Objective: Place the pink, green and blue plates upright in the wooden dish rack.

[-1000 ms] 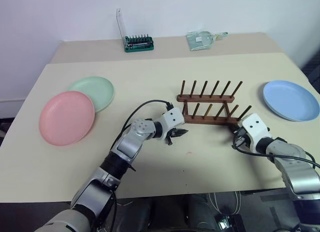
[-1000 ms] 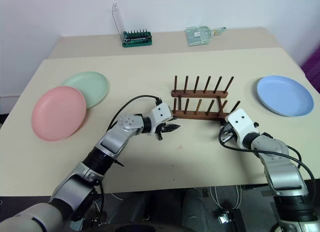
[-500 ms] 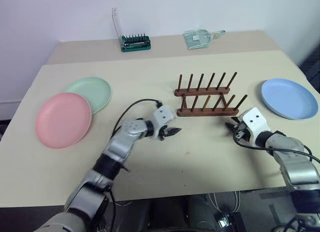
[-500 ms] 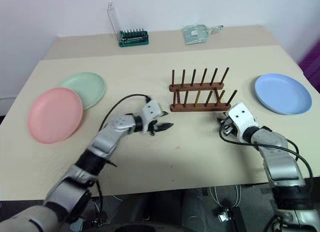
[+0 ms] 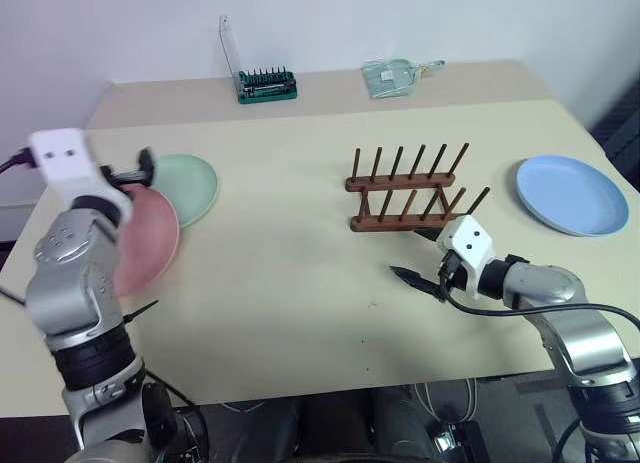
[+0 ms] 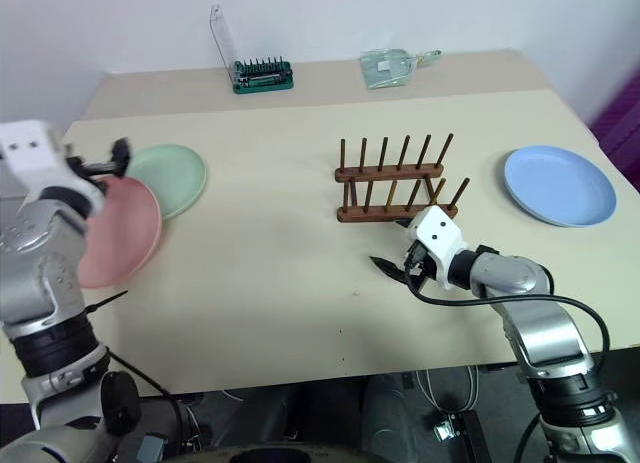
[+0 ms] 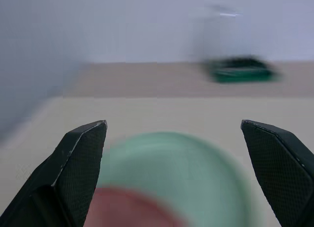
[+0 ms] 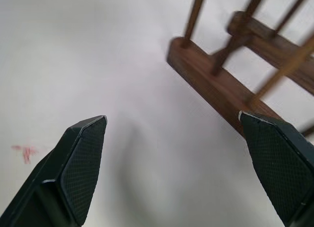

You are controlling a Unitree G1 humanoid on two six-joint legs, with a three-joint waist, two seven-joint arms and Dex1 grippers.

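The pink plate [image 5: 152,251] lies flat at the table's left, partly behind my left arm. The green plate [image 5: 192,183] lies flat just beyond it, its near edge tucked under the pink one. My left gripper [image 5: 137,173] hovers above these two plates, open and empty; the left wrist view shows the green plate [image 7: 176,173] between its spread fingers. The blue plate [image 5: 572,195] lies flat at the far right. The wooden dish rack [image 5: 405,188] stands empty mid-table. My right gripper [image 5: 415,258] is open and empty just in front of the rack [image 8: 216,87], low over the table.
A green bit holder with a clear lid [image 5: 265,83] and a clear plastic packet [image 5: 395,78] sit at the table's far edge. A small red mark [image 8: 23,151] is on the tabletop near my right gripper. Bare tabletop lies between the left plates and the rack.
My left arm swung from the table's middle up and left to above the pink and green plates, and its gripper opened. My right gripper shifted left along the rack's front and opened.
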